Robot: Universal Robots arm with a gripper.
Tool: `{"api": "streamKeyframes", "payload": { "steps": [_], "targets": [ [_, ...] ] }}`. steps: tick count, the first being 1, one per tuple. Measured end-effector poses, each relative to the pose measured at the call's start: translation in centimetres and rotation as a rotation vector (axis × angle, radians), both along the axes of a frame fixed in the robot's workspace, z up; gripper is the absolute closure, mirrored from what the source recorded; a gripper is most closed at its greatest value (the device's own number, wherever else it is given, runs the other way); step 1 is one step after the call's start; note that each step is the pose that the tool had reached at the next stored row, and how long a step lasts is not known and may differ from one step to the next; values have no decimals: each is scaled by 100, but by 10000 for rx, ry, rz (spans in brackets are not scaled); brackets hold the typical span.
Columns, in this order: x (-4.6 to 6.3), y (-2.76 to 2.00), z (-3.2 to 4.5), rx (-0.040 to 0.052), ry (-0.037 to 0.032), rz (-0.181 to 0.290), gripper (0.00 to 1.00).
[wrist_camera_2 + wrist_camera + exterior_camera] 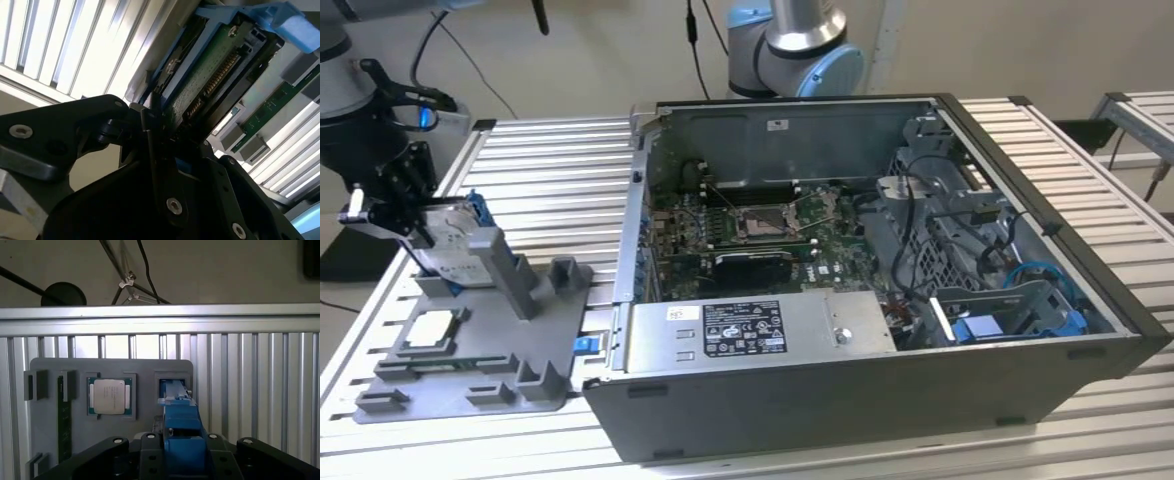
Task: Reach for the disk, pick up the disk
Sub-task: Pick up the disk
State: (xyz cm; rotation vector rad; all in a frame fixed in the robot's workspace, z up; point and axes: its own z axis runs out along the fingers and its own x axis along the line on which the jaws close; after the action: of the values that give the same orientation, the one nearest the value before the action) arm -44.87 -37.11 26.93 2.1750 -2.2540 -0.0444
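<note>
Blue-framed silver disk (450, 240), on edge in gray fixture (494, 340)

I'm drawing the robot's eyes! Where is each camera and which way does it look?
Exterior view: high up, looking down on computer case, tray and arm.
First wrist view: on the wrist, facing the tray past the gripper.
Second wrist view: on the wrist, facing the disk, green side.
Both wrist views share gripper and disk.
</note>
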Motion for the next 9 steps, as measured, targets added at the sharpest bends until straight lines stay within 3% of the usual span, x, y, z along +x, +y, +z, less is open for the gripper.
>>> {"api": "streamKeyframes", "payload": {
  "steps": [9],
  "targets": [
    [0, 0, 1, 7, 0, 1, 100]
  ]
}}
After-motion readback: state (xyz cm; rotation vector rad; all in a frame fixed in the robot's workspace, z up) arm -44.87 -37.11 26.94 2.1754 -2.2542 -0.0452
